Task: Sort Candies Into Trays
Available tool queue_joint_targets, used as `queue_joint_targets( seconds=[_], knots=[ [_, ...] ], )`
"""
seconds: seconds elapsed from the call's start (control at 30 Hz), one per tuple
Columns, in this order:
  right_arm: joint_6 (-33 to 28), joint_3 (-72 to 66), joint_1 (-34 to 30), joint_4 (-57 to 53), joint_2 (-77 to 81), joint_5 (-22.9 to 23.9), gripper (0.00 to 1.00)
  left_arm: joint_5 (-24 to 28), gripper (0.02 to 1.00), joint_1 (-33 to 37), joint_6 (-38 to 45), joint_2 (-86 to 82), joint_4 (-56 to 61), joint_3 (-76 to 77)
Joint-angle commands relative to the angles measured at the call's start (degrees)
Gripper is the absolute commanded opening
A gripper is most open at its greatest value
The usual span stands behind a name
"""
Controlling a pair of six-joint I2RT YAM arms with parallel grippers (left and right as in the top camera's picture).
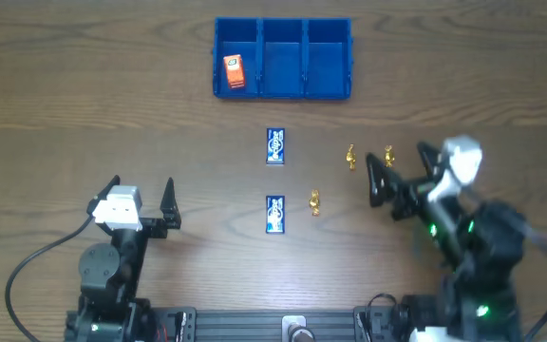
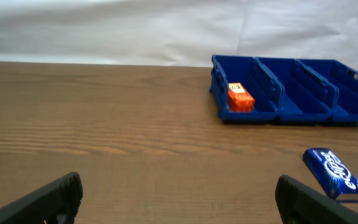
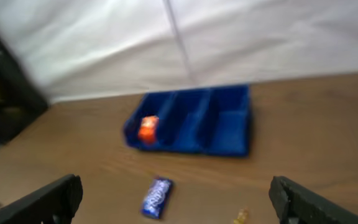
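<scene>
A blue three-compartment tray point(image 1: 283, 92) stands at the back centre of the table, with an orange candy point(image 1: 235, 70) in its left compartment. Two blue candy bars point(image 1: 275, 146) point(image 1: 274, 215) lie in front of it. Three small gold candies point(image 1: 350, 157) point(image 1: 388, 155) point(image 1: 315, 202) are scattered to their right. My left gripper point(image 1: 141, 190) is open at the front left, away from every candy. My right gripper point(image 1: 399, 169) hangs open above the table beside the gold candies. In the left wrist view I see the tray point(image 2: 303, 114), orange candy point(image 2: 240, 98) and one blue bar point(image 2: 335, 173).
The right wrist view looks over the tray point(image 3: 216, 146), the orange candy point(image 3: 148, 129), a blue bar point(image 3: 157, 196) and a gold candy point(image 3: 241, 216). A white backdrop rises behind the table. Bare wood spreads across the left half and the far right.
</scene>
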Motion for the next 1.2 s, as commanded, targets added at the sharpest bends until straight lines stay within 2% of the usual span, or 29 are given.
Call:
queue_joint_targets(
  seconds=[0.03, 0.13, 0.2, 0.43, 0.57, 0.7, 0.87, 1.2],
  knots=[
    [-0.2, 15.5, 7.6, -9.9, 17.5, -3.0, 0.998, -0.1, 0.998, 0.2, 0.3, -0.4, -1.9, -1.2],
    [2.8, 23.3, 17.3, -16.9, 30.1, 0.5, 0.998, -0.1, 0.998, 0.2, 0.3, -0.4, -1.9, -1.2],
    [7.6, 26.2, 25.4, -21.6, 39.8, 4.1, 0.998, -0.1, 0.998, 0.2, 0.3, -0.4, -1.9, -1.2],
    [21.2, 26.6, 40.6, -26.3, 58.0, 16.8, 0.998, -0.1, 0.998, 0.2, 0.3, -0.4, -1.9, -1.2],
    [26.1, 26.6, 45.6, -26.6, 62.3, 20.5, 0.998, -0.1, 0.998, 0.2, 0.3, -0.4, -1.9, -1.2],
    [29.2, 26.6, 48.6, -26.9, 66.0, 23.0, 0.998, -0.1, 0.996, 0.2, 0.3, -0.4, -1.9, -1.2],
    [31.6, 26.6, 48.9, -26.9, 70.3, 24.9, 1.000, -0.1, 0.996, 0.2, 0.3, -0.4, -1.9, -1.2],
    [32.0, 26.6, 48.9, -24.2, 74.2, 25.7, 0.928, -0.1, 0.998, 0.2, 0.3, -0.4, -1.9, -1.2]
  ],
)
